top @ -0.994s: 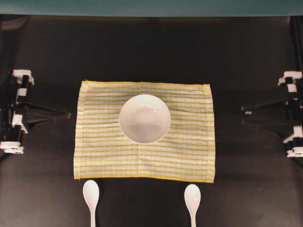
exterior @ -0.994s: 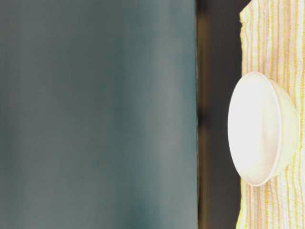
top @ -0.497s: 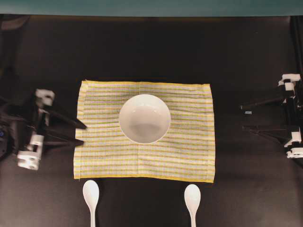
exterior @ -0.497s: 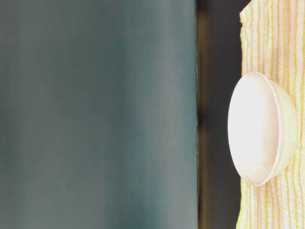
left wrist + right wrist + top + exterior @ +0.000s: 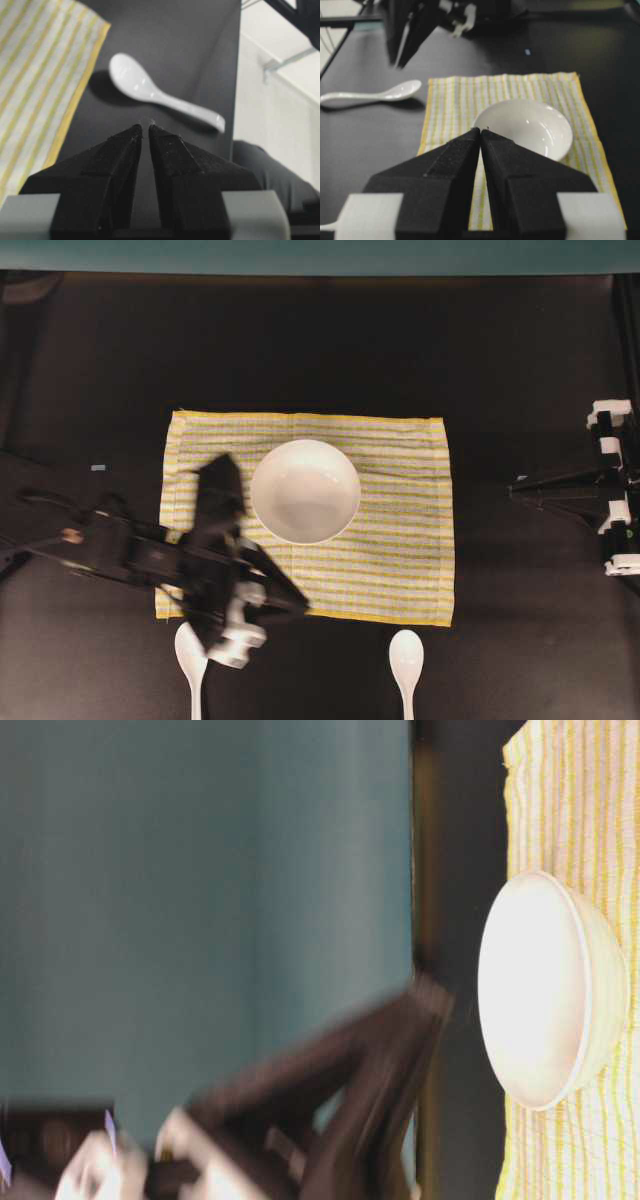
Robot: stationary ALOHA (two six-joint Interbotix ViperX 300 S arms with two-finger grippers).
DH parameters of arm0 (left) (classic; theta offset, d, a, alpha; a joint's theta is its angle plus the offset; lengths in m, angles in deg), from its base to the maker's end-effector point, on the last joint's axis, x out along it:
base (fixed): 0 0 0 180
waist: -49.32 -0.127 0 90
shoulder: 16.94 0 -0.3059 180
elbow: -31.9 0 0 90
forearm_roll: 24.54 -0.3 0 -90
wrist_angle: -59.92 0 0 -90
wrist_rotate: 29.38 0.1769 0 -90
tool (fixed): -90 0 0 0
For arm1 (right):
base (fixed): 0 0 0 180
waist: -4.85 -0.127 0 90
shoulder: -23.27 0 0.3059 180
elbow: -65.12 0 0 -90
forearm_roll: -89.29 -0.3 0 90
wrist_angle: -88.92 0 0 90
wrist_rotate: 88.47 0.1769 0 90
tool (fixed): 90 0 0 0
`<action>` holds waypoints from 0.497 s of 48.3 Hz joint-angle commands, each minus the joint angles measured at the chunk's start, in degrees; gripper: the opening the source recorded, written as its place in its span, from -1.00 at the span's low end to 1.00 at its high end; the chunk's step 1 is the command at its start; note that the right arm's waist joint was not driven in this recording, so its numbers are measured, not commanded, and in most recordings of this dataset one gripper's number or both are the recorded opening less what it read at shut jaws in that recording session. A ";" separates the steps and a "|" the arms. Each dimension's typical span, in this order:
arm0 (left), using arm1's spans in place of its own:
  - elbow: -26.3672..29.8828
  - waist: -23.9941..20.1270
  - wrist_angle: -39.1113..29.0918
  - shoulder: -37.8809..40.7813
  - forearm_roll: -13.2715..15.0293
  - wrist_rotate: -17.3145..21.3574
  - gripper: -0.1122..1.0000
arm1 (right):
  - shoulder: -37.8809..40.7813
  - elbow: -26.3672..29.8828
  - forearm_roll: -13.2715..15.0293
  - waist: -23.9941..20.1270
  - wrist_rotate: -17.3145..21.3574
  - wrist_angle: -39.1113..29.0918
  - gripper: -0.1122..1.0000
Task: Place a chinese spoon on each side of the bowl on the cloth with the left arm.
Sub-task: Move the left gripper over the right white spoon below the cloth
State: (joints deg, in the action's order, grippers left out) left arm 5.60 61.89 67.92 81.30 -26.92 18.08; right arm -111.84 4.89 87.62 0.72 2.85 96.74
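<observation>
The white bowl (image 5: 305, 491) sits in the middle of the striped yellow cloth (image 5: 400, 550). Two white chinese spoons lie on the black table just in front of the cloth: one (image 5: 191, 658) at the left, partly under my left arm (image 5: 150, 552), and one (image 5: 406, 660) at the right. My left gripper (image 5: 300, 605) hovers over the cloth's near edge between the spoons. In the left wrist view its jaws (image 5: 145, 127) stand almost together with nothing between them, short of a spoon (image 5: 150, 92). My right gripper (image 5: 515, 490) is shut and empty at the right of the table.
The table's front edge (image 5: 235, 100) runs just past the spoon handle. A teal backdrop (image 5: 320, 255) closes off the far side. In the right wrist view the bowl (image 5: 530, 125), the cloth (image 5: 450, 100) and a spoon (image 5: 370, 95) lie ahead.
My left arm has swung in from the left side, over the cloth's near left corner; its jaws opened and closed again. The right gripper's fingers have shut.
</observation>
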 commanded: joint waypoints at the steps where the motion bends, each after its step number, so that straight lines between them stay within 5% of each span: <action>1: 5.54 -0.18 -2.72 3.60 -0.26 0.62 -0.53 | 0.26 0.53 -0.09 0.00 0.53 0.18 -0.61; 13: 11.07 -0.09 -2.29 11.34 -0.26 0.70 -0.27 | 0.26 0.35 -0.09 0.00 0.53 0.18 -0.61; 24: 12.13 -0.35 7.47 16.79 -0.26 0.79 0.43 | 0.26 0.35 -0.18 0.00 0.44 0.26 -0.61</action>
State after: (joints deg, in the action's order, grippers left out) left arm 16.76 61.80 71.43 96.76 -27.01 18.78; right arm -111.84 4.89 87.62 0.72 2.94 96.66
